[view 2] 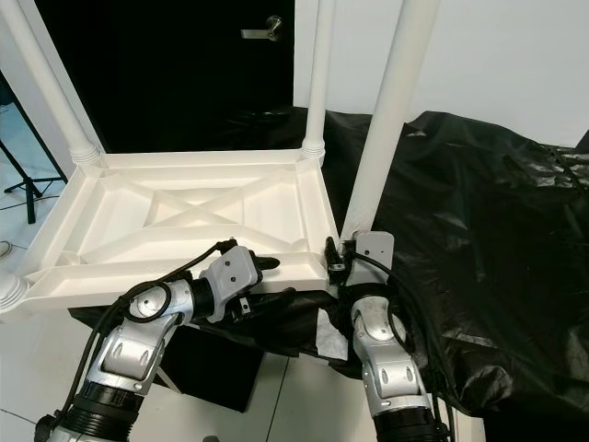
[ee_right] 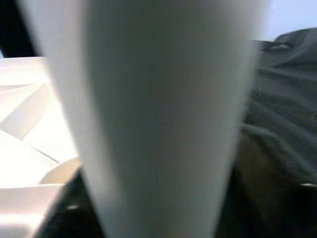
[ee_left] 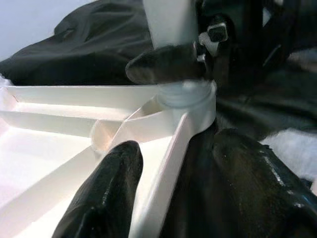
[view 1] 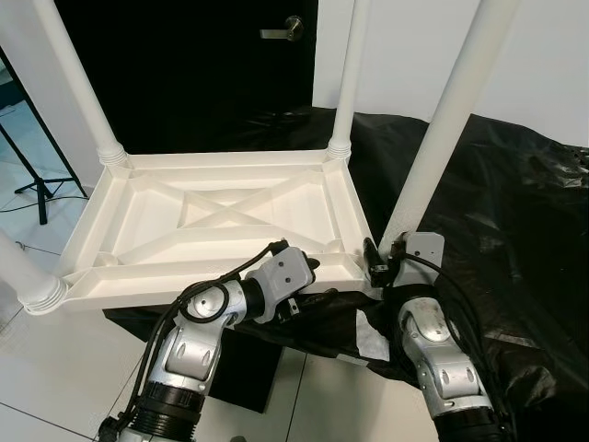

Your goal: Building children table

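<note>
A white children's table (view 1: 221,216) lies upside down with its legs pointing up. My left gripper (view 1: 299,281) is open around the near rim (ee_left: 168,163), one black finger (ee_left: 106,193) inside the ribbed underside and the other (ee_left: 257,183) outside below it. My right gripper (view 1: 385,260) is at the near right corner, shut around the base of the near right leg (view 1: 442,129). That leg (ee_right: 158,119) looms very close in the right wrist view. The far right leg (view 1: 348,83), far left leg (view 1: 78,83) and near left leg (view 1: 18,272) stand in their corner sockets.
Crumpled black cloth (view 1: 515,212) covers the surface to the right and under the table. A dark door with a lever handle (view 1: 281,30) stands behind. A tripod stand (view 1: 41,184) is at the left on white floor tiles (view 1: 55,387). A dark box (view 1: 248,368) sits below the near edge.
</note>
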Available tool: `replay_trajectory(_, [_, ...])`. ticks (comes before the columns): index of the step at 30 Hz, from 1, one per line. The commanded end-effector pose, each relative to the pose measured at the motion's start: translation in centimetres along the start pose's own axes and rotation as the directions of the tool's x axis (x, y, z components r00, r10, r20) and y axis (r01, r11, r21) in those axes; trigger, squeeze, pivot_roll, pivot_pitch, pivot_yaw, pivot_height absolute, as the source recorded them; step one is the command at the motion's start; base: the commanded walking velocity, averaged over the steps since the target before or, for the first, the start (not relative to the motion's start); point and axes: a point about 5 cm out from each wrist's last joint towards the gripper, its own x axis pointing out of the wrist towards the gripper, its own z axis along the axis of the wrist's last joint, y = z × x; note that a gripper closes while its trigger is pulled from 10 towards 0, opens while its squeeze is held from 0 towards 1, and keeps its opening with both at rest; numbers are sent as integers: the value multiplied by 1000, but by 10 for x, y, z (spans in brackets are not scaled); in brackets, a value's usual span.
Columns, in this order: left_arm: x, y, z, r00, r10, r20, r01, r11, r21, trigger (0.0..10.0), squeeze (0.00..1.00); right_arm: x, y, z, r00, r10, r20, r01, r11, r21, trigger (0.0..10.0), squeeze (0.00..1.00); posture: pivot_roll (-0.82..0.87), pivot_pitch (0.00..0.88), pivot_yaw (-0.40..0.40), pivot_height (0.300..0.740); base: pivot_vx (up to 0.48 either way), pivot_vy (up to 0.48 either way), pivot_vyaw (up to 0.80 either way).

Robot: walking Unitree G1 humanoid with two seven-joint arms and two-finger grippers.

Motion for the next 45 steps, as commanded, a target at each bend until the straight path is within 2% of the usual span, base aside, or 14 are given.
replay_trajectory(1, [-2, 9, -8, 977, 211, -8, -211, 975, -66, 10000, 0, -6, -10, -11, 999, 19, -38, -20, 1000, -8, 10000, 1000, -32, 0, -14, 740, 0, 0, 0])
replay_trajectory(8, [-6, 12, -16, 961, 276, -11, -275, 956, -103, 10000, 0, -6, -20, -4, 977, 212, 6, -212, 977, -19, 10000, 933, -34, 0, -8, 740, 0, 0, 0])
replay_trajectory(9, [-6, 14, -16, 958, 287, -8, -286, 951, -116, 10000, 0, -4, -21, -3, 967, 256, 12, -256, 967, -19, 10000, 0, -32, 0, -6, 740, 0, 0, 0])
replay_trajectory(13, [-8, 18, -14, 951, 310, 7, -306, 944, -124, 10000, 0, 3, -23, 4, 919, 393, 20, -392, 919, -41, 10000, 0, -36, 0, -2, 740, 0, 0, 0])
replay_trajectory(15, [-9, 17, -12, 954, 298, 27, -292, 948, -124, 10000, 0, 11, -22, 9, 864, 504, 11, -502, 862, -70, 10000, 0, -33, 0, -1, 740, 0, 0, 0])
replay_trajectory(18, [-9, 17, -11, 957, 287, 39, -280, 952, -124, 10000, 0, 15, -21, 10, 841, 541, 4, -539, 839, -80, 10000, 0, -32, 0, -1, 740, 0, 0, 0])
replay_trajectory(22, [-9, 12, -6, 966, 241, 94, -232, 968, -94, 10000, 0, 30, -8, 12, 727, 685, -48, -685, 719, -121, 10000, 0, -21, 0, 0, 740, 0, 0, 0])
replay_trajectory(23, [-9, 11, -5, 968, 231, 102, -223, 971, -85, 10000, 0, 31, -6, 10, 702, 709, -64, -710, 692, -132, 6157, 0, -19, 0, 0, 740, 0, 0, 0])
replay_trajectory(24, [-9, 11, -5, 969, 225, 107, -217, 973, -79, 10000, 0, 32, -5, 10, 688, 722, -74, -724, 676, -139, 0, 0, -19, 0, 0, 740, 0, 0, 0])
replay_trajectory(28, [-9, 5, -1, 976, 173, 130, -166, 984, -58, 10000, 0, 35, -7, 4, 659, 742, -119, -751, 643, -150, 0, 0, -6, 0, -13, 740, 0, 0, 0])
replay_trajectory(35, [-10, 0, 0, 977, 153, 148, -148, 988, -44, 10000, 0, 33, -14, -3, 685, 717, -132, -729, 675, -115, 0, 0, 0, 0, -28, 740, 0, 0, 0])
replay_trajectory(39, [-10, -2, -5, 980, 151, 131, -148, 989, -28, 10000, 0, 31, -19, -9, 776, 620, -116, -631, 768, -110, 0, 0, -10, 0, -24, 740, 0, 0, 0])
replay_trajectory(42, [-11, -3, -6, 980, 151, 128, -149, 989, -27, 10000, 0, 29, -19, -10, 792, 600, -112, -610, 785, -112, 0, 0, -14, 0, -21, 740, 0, 0, 0])
replay_trajectory(45, [-10, -3, -6, 982, 139, 124, -136, 990, -30, 10000, 0, 26, -19, -12, 854, 513, -88, -520, 847, -105, 0, 0, -26, 0, -10, 740, 0, 0, 0])
